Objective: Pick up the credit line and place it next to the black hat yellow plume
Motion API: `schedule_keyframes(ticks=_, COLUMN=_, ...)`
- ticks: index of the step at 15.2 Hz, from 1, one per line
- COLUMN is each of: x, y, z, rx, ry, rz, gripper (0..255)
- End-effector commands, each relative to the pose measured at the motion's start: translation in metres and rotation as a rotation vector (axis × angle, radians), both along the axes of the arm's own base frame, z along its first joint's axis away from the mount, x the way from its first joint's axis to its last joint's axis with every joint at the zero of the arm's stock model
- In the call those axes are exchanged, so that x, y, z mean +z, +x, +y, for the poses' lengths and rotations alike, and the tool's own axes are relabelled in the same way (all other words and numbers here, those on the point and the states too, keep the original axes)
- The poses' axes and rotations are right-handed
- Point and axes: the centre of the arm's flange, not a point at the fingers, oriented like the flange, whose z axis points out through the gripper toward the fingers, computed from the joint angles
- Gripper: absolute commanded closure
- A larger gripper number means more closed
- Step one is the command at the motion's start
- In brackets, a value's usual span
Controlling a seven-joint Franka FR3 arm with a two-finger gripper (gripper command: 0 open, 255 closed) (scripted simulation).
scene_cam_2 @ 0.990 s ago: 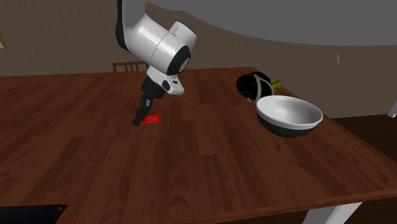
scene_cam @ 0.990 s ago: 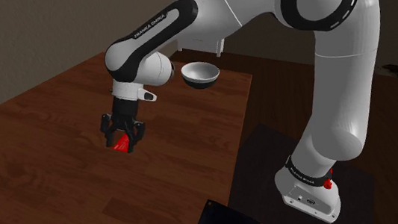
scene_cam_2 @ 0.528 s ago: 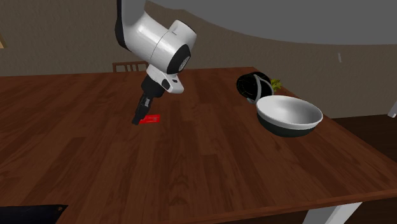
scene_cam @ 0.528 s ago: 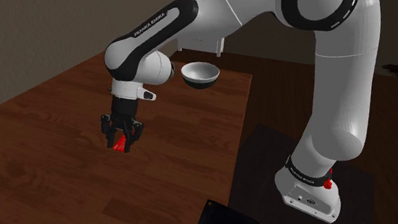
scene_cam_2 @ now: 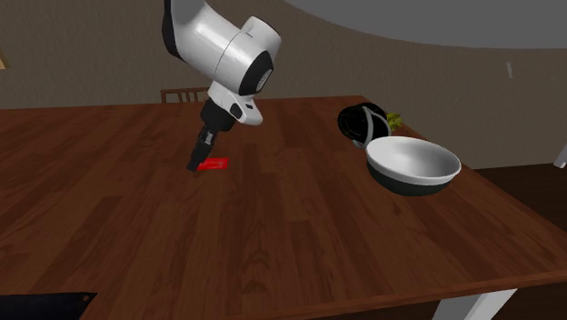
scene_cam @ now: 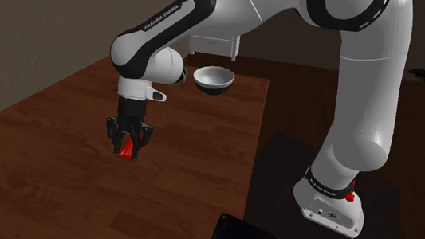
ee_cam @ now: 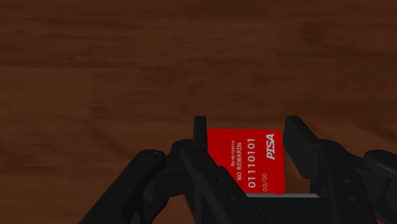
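Where the gripper (ee_cam: pixel 246 132) clamps its two side edges, we read on the red card (ee_cam: pixel 245 162) "PISA", "01110101", "NO REWARDS" and "00/00". The card is down by the dark wooden table (scene_cam_2: pixel 300 245), well apart from the black hat (scene_cam_2: pixel 359 123) beside a white bowl (scene_cam_2: pixel 413 165).

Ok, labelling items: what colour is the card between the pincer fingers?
The card is red with white lettering; clearest in wrist view.
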Motion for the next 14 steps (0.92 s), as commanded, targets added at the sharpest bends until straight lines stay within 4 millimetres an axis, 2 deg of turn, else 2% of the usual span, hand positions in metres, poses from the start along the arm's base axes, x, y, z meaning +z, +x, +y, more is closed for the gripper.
schedule_keyframes(ticks=1, x=0.011, y=0.000, z=0.001, rx=0.000, ry=0.000, rz=0.001, gripper=255)
schedule_keyframes(ticks=14, x=0.079, y=0.000, z=0.001, rx=0.000, ry=0.000, rz=0.001, gripper=255)
